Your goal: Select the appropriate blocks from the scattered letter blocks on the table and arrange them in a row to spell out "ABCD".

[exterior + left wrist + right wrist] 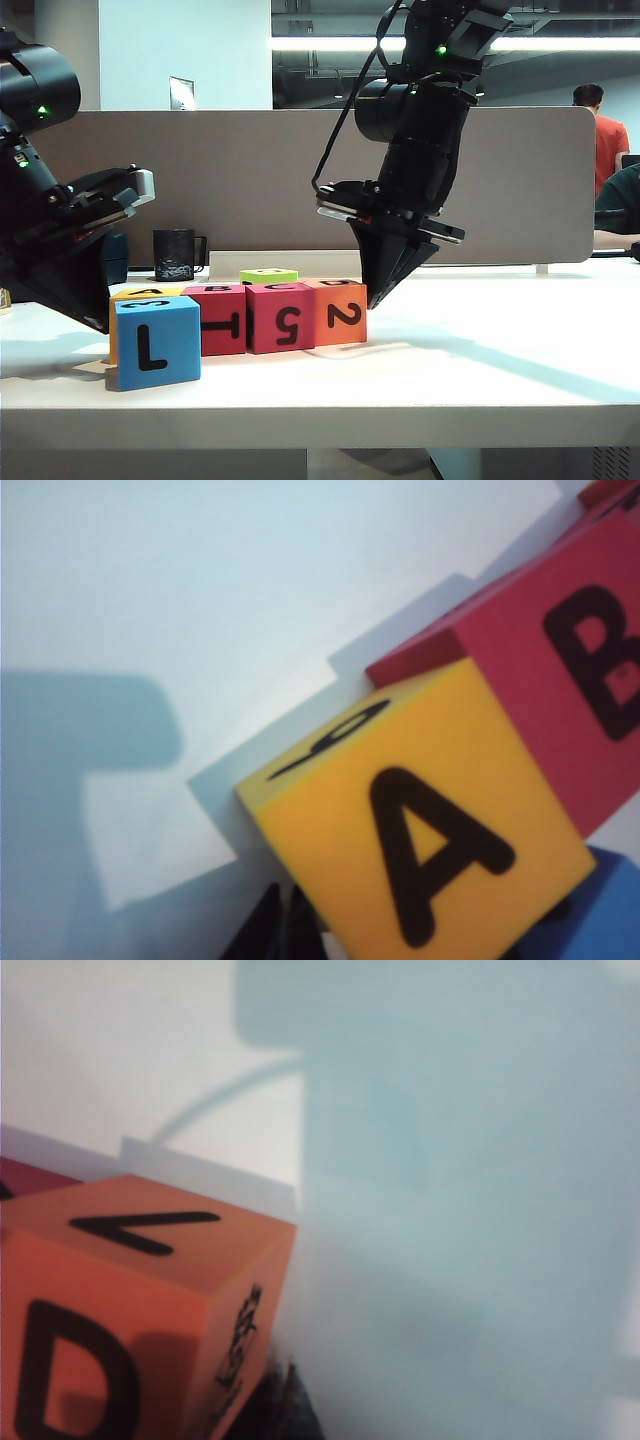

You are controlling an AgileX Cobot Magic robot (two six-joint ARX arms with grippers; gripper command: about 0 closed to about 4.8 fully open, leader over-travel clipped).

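**Four blocks in a row, closed end effectors at either end**

On the white tabletop (480, 360) four foam cubes stand side by side and touching: the yellow-orange block (140, 294) with A on top, the red block (218, 318) with B on top, the pink-red block (280, 316) showing 5 to the front, and the orange block (336, 312) showing 2 to the front and D on top. The blue block (155, 342), marked L, stands in front of the yellow-orange one and hides most of it in the exterior view. The lime-green block (268, 274) lies behind the row.

The right end effector (376, 297) points down with its fingers closed together and empty, its tip just beside the outer face of the orange block, at the row's right end; whether it touches cannot be told. The left end effector (282, 925) is closed as well, holds nothing, and sits low beside the yellow-orange block at the row's left end.

A dark mug (175, 254) stands further back on the tabletop.
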